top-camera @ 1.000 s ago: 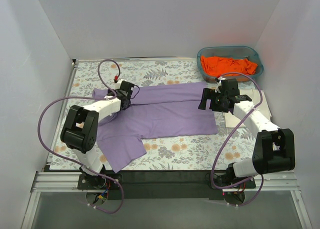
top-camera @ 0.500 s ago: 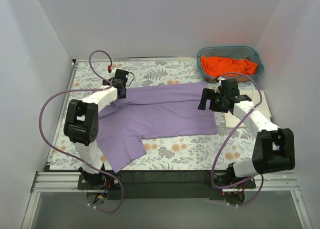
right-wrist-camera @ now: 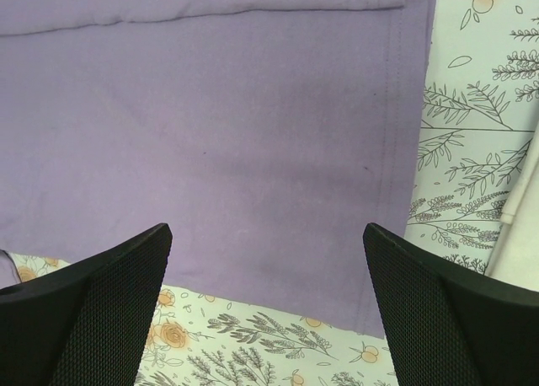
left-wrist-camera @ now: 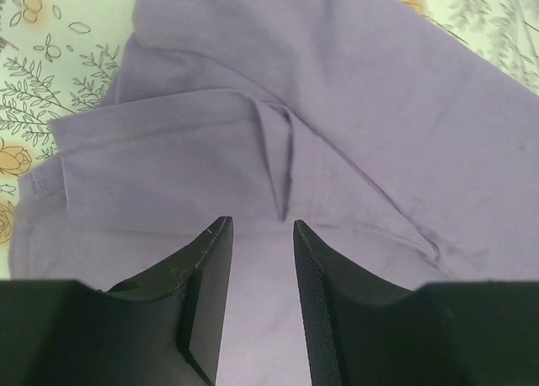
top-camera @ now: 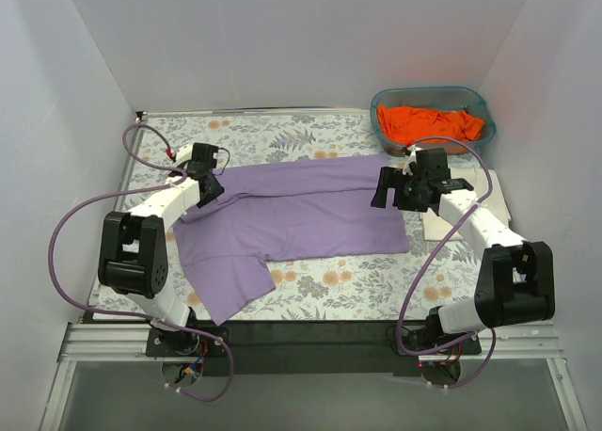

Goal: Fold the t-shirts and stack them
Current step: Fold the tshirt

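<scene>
Tablecloth (top-camera: 320, 290) was overlaid by lavender t-shirt (top-camera: 310, 210), crease (left-wrist-camera: 282, 163) resolved only at wrist; left gripper (left-wrist-camera: 261, 226) narrowly parted, right gripper (right-wrist-camera: 267, 230) wide, nothing gripped.

One lavender t-shirt (top-camera: 301, 205), one orange t-shirt (top-camera: 433, 122) and one cream-white t-shirt (top-camera: 496, 194) make three; there is one teal basket (top-camera: 428, 91) and one floral tablecloth (top-camera: 310, 135)

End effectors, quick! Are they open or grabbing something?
Left end effector: narrowly open, empty, over the purple shirt.
Right end effector: wide open, empty.
</scene>
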Controlling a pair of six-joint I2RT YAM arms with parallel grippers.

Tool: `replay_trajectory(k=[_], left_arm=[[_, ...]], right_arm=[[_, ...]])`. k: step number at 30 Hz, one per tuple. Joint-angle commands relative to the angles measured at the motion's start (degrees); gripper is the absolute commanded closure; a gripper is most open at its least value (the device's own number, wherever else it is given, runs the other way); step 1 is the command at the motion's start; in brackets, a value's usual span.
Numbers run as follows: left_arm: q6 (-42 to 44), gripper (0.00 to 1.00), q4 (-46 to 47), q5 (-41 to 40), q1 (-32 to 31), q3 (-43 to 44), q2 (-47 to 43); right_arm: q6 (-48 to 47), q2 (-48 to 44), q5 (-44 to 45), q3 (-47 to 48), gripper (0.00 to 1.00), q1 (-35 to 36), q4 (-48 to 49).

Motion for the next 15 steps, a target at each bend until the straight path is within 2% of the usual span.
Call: replay_trajectory(k=[1, 15], left_arm=[[-5.6, 0.66, 2.9, 4.2, 3.3, -2.1, 0.0], [-7.2, 0.63, 7.6, 12.8, 5.6, -1.9, 5.0]], right_arm=[[-0.9, -0.6, -1.2, 0.6, 0.15, -0.2, -0.2], [-1.3, -0.2, -1.2, 0.4, 0.15, -0.1, -0.2]])
